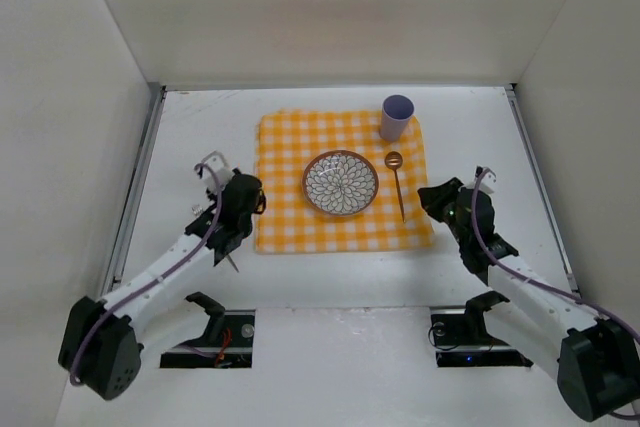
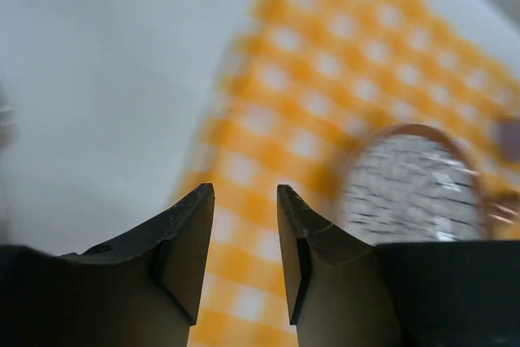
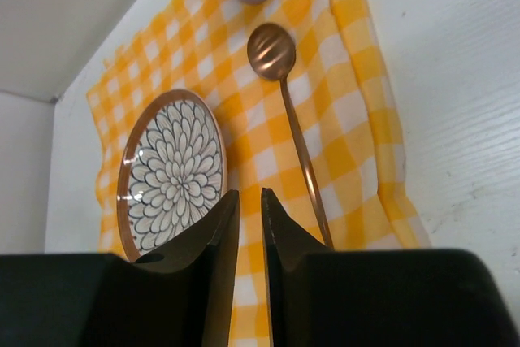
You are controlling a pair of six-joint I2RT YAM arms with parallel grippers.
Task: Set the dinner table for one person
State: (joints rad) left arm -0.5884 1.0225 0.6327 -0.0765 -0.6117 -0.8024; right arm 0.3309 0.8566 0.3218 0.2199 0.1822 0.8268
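White tabletop (image 1: 200,117): cloth (image 1: 290,147), plate (image 1: 341,184), spoon (image 1: 398,182), cup (image 1: 397,117) all set, nearly done I reckon; my left tool (image 2: 244,194) apart, right tool (image 3: 249,197) almost together, both empty.

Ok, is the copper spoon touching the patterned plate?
Apart. The right wrist view shows a strip of checked cloth between the copper spoon and the patterned plate; the top view agrees.
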